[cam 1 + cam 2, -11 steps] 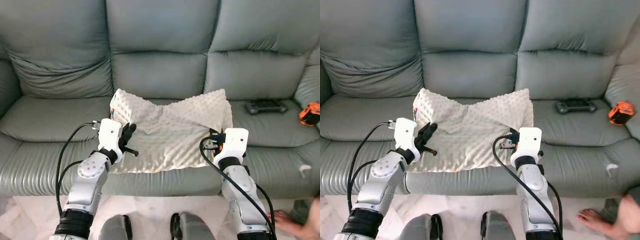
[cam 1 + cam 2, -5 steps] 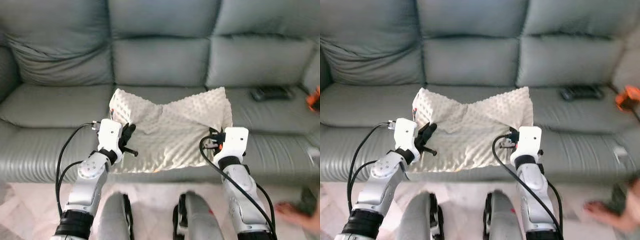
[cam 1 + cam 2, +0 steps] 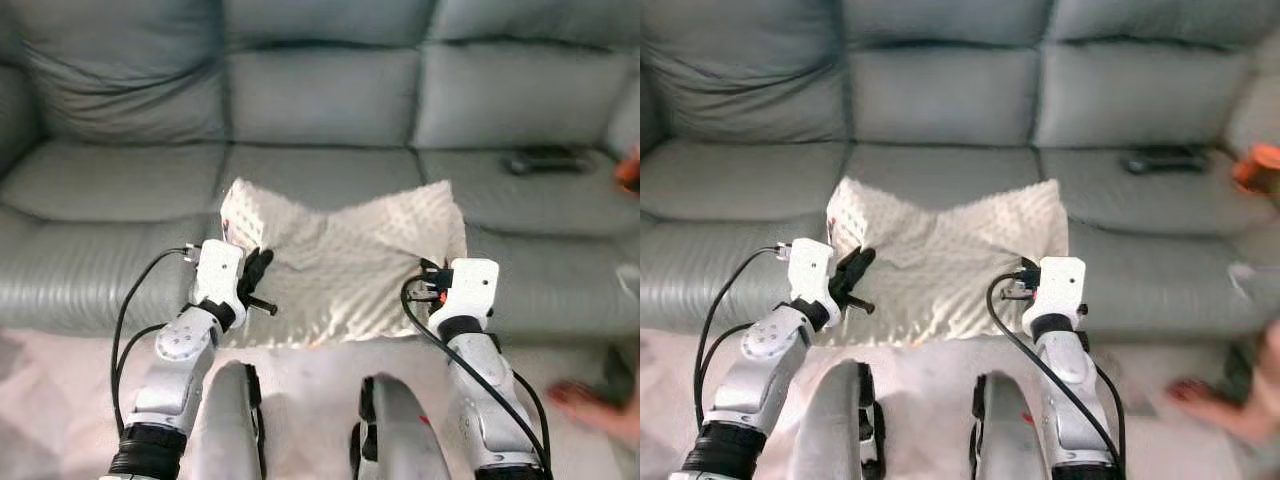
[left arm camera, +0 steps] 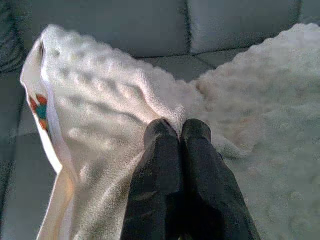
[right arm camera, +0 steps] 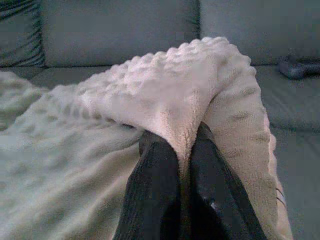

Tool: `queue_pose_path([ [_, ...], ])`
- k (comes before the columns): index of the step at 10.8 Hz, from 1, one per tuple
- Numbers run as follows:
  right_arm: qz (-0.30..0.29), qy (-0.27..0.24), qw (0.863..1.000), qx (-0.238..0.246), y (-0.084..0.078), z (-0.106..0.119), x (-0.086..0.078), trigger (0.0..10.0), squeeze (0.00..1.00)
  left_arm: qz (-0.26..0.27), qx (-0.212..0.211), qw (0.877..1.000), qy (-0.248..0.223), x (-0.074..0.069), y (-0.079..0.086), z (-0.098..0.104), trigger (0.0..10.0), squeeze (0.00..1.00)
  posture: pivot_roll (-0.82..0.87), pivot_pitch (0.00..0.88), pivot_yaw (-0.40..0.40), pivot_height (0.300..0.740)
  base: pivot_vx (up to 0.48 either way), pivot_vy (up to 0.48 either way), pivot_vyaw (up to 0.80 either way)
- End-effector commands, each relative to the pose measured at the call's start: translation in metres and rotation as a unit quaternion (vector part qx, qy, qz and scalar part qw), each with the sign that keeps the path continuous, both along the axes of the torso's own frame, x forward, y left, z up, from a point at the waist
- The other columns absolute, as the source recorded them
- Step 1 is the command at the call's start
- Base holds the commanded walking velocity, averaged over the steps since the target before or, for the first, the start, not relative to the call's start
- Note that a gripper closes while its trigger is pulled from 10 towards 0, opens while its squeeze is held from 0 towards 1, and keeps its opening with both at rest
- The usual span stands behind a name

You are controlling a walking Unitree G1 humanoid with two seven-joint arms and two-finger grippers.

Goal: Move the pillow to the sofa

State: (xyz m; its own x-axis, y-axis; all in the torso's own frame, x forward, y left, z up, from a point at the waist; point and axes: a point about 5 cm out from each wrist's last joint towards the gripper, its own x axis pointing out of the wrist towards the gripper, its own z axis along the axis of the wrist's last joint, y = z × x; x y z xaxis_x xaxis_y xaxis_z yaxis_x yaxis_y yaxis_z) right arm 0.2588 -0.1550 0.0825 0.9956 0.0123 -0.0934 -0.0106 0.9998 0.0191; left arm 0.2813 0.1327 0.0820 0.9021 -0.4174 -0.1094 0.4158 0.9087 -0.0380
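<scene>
We hold the pillow point(image 3: 345, 265) lengthwise along the sofa point(image 3: 320, 110), left gripper point(image 4: 177, 131) and right gripper point(image 5: 182, 142) pinching its ends.

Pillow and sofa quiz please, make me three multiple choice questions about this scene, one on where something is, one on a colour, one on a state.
1. Where does the black controller lie?
A. on the sofa's right seat cushion
B. on the floor
C. on top of the pillow

2. What colour is the sofa?
A. brown
B. grey-green
C. red

3. How is the pillow held?
A. by the left gripper alone
B. by nothing, it lies free
C. by both grippers, jaws shut on its edges

Answers:
1. A, the controller rests on the seat to the right of the pillow.
2. B, every cushion and backrest is grey-green.
3. C, the left gripper pinches the cream fabric at one side and the right gripper pinches a fold at the other.
</scene>
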Motion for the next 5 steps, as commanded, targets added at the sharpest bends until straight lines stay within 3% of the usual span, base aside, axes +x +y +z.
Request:
queue_pose_path([
  [1, 0.008, -0.008, 1.0, -0.001, 0.0017, 0.0032, 0.0011, 10.0, 0.0, -0.014, -0.003, 1.0, -0.016, 0.0019, -0.0054, 0.0074, 10.0, 0.0, -0.12, 0.166, -0.001, 0.646, 0.266, 0.0, 0.0],
  [5, 0.016, -0.003, 1.0, -0.008, 0.0011, 0.0023, 0.0004, 10.0, 0.0, -0.016, -0.007, 1.0, -0.015, 0.0016, -0.0094, 0.0061, 10.0, 0.0, -0.12, 0.165, -0.011, 0.646, 0.308, 0.0, 0.0],
])
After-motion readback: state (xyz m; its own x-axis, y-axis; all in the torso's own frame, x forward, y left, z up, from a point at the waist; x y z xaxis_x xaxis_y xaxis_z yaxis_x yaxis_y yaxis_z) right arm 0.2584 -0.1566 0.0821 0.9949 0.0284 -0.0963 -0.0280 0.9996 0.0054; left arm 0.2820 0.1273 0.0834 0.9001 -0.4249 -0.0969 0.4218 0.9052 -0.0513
